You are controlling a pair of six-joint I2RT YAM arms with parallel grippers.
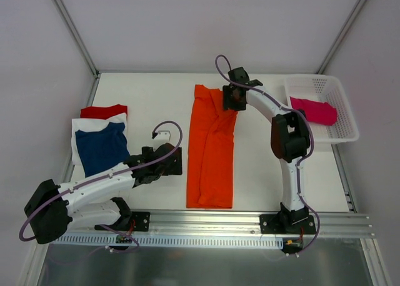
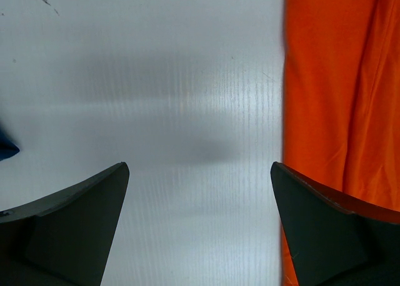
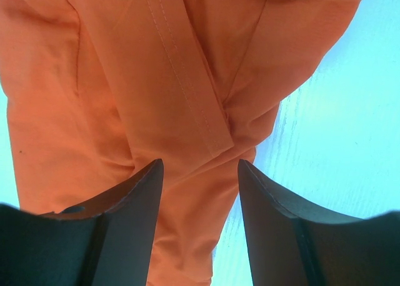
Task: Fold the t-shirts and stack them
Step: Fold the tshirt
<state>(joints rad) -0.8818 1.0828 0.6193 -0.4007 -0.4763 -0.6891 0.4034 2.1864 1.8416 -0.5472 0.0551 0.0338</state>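
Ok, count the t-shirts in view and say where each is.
5. Orange t-shirt in the centre; navy t-shirt on white t-shirt on red t-shirt, stacked at left; magenta t-shirt in the basket. Others may hide beneath.

Our top view hangs high and behind, looking down and forward, far enough back to take in the whole table (image 1: 150, 98). Our left wrist view sits close over the table, looking down past the left gripper (image 2: 199, 167). Its fingers fill the lower corners, and beyond the right-hand finger runs the edge of the orange t-shirt (image 2: 337, 80). Our right wrist view is nearer still, looking past the right gripper (image 3: 200, 162), with cloth filling nearly everything ahead of the fingers. All three views share that shirt; the right wrist view probably shows its far end, though so close we cannot be sure.
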